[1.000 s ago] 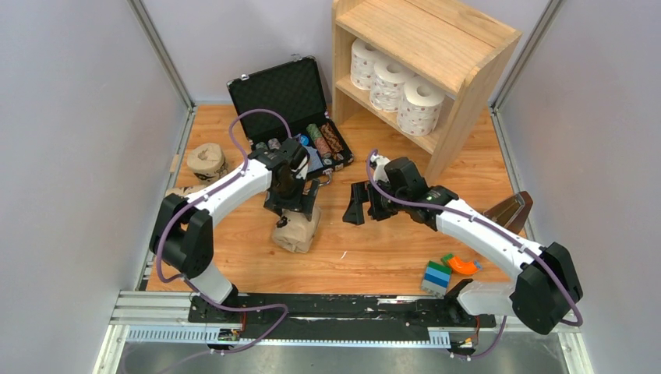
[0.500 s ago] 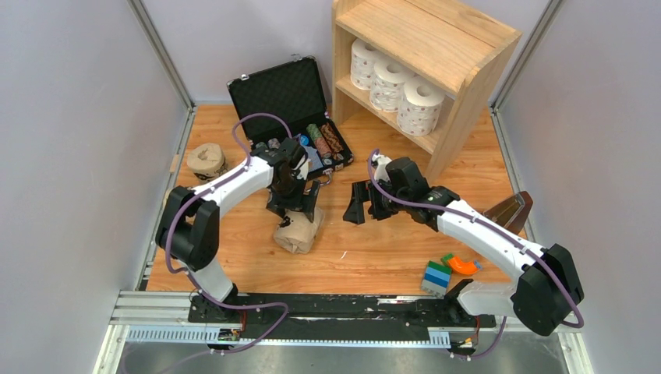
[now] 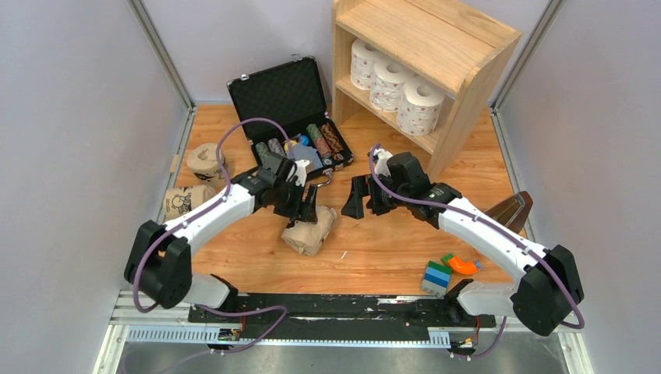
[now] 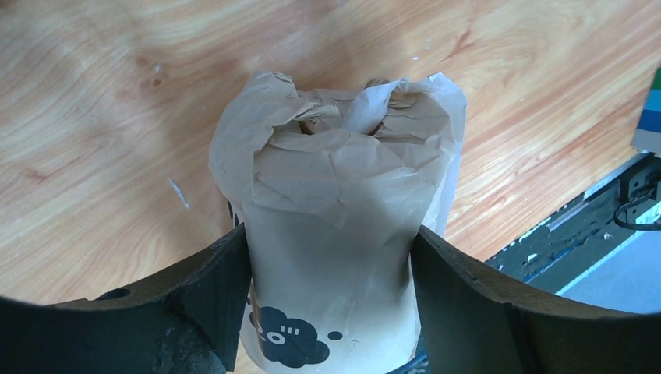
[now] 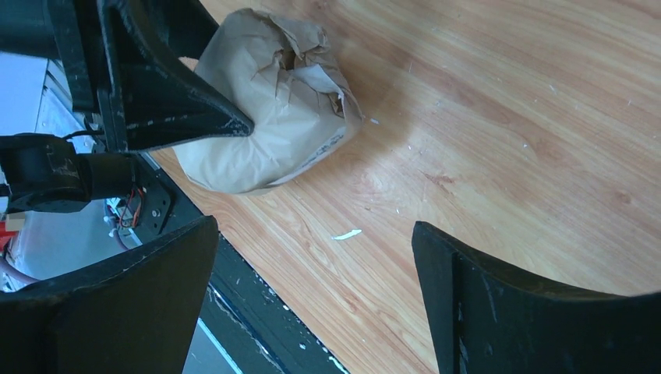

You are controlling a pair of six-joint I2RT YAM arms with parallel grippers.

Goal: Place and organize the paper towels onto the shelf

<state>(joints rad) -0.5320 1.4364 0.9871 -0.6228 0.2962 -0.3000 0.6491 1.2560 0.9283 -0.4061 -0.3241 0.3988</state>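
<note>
**Now a tan roll sits clamped in the left fingers**

Broadly, the wooden surface (image 3: 374, 257) carries the shelf (image 3: 436, 39) at its far right. An open black case (image 3: 284, 89) stands just to the shelf's left. Three white rolls (image 3: 387, 84) stand in a row on the shelf's inner board.

The left fingers (image 4: 195, 304) clench a tan roll (image 3: 310, 228) from both sides, pressed against its crumpled wrap. That roll lies tilted near the middle of the surface, well apart from the shelf. I cannot tell whether it touches the wood. The right fingers (image 5: 117, 304) are spread wide with nothing between them, just to the right of the roll and pointing toward it.

Two more tan rolls lie near the left edge, one (image 3: 206, 160) farther back and one (image 3: 185, 200) with black print nearer.

Coloured blocks (image 3: 436, 276) and an orange piece (image 3: 461, 265) lie close together by the near-right edge.
</note>
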